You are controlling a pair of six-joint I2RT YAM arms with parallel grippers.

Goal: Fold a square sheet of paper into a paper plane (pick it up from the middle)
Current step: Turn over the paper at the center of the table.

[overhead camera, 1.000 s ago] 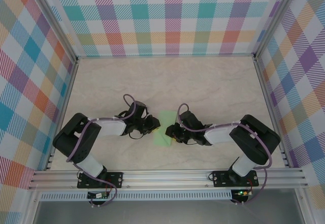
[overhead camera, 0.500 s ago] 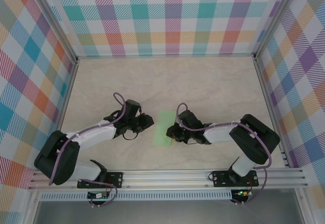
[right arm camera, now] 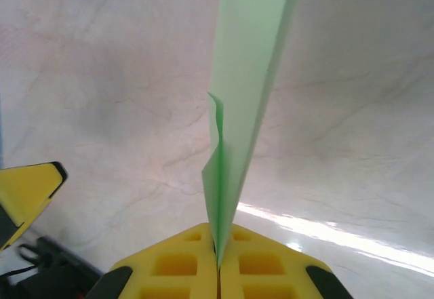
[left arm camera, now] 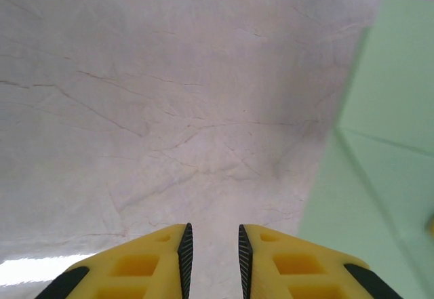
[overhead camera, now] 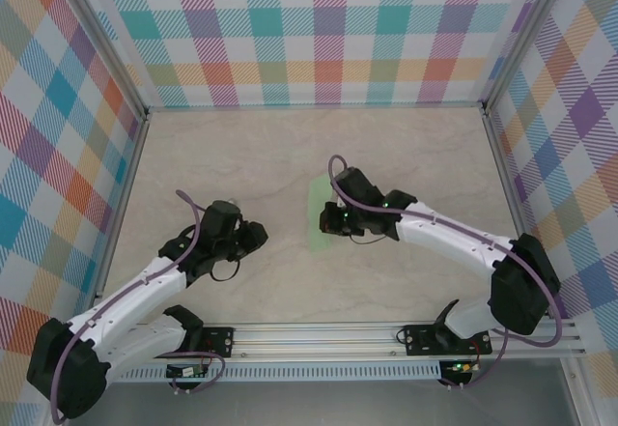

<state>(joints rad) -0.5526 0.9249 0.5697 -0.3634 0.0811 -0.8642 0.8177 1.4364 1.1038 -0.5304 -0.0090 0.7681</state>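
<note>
The left arm (overhead camera: 135, 296) and right arm (overhead camera: 454, 238) have white shells, black joints, purple cables (overhead camera: 331, 165) looping behind the jaws, and yellow fingers (left arm camera: 291, 268) with ribbed dark pads (left arm camera: 185, 251).

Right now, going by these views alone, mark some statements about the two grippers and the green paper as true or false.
1. The right gripper is shut on the square sheet of paper. True.
2. The left gripper grips the paper too. False: its jaws stand slightly apart with nothing between them, over bare table, and the paper is off to its side.
3. The whole sheet lies flat on the table. False: in the right wrist view it rises edge-on out of the closed fingers.
4. The paper bears a crease. True: fold lines show in the left wrist view.
</note>
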